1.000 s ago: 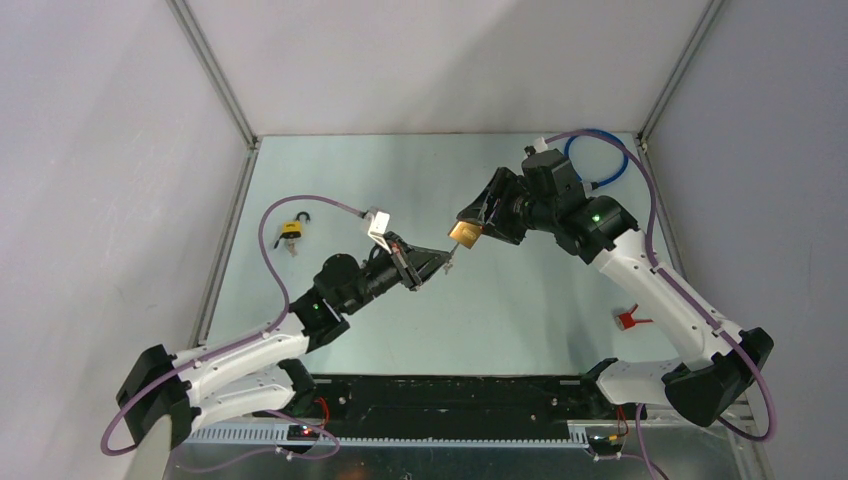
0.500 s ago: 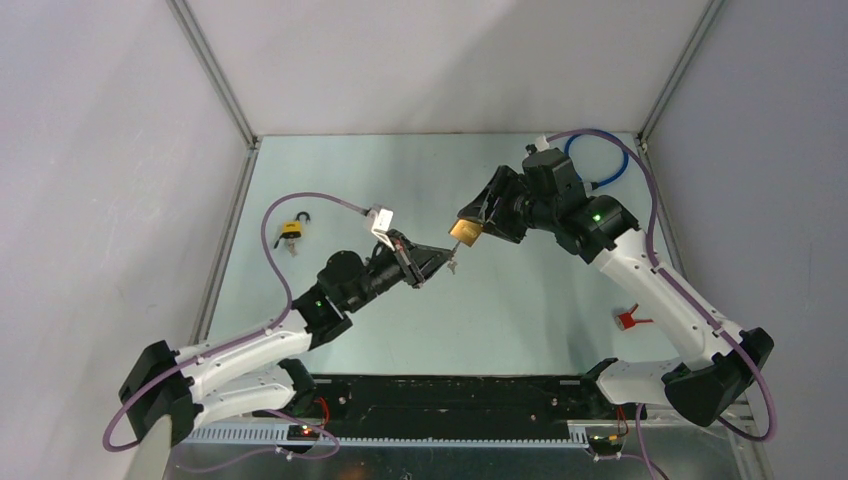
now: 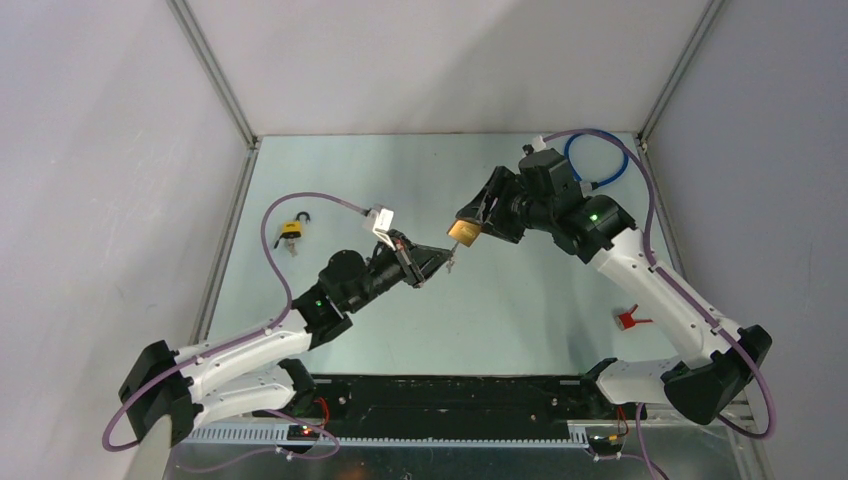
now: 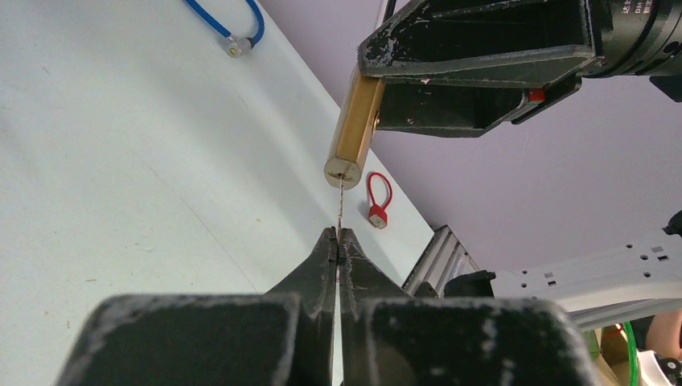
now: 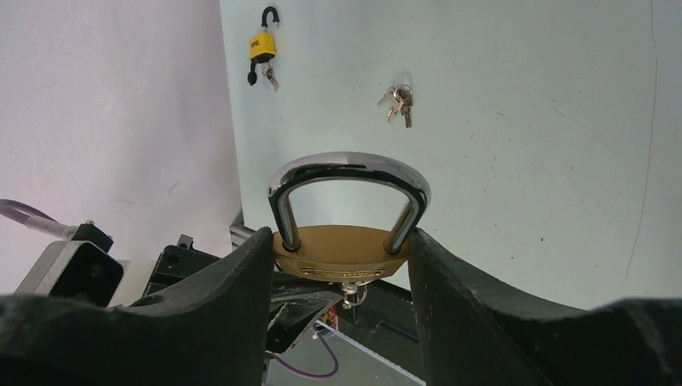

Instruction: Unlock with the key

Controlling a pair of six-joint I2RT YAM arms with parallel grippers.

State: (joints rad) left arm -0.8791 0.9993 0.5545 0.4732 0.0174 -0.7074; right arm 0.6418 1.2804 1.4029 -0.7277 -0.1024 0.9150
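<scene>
Jaws of the right gripper (image 5: 339,241) clasped a chrome-shackled brass padlock (image 5: 342,256) — the left gripper (image 4: 338,237) pinched a thin silver key (image 4: 339,205) against its underside.

A brass padlock (image 5: 342,253), silver shackle (image 5: 347,167) closed, sits raised above the table (image 3: 520,300); a thin metal key (image 4: 339,201) meets its keyhole (image 4: 341,172), apparently partway in.

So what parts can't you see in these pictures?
- The key's head: left wrist view, hidden inside the shut left end effector.
- Keyhole: right wrist view, under the brass lock's body.
- How deep the key sits: top view, too small.
- Its sides: right wrist view, covered by the right end effector.
</scene>
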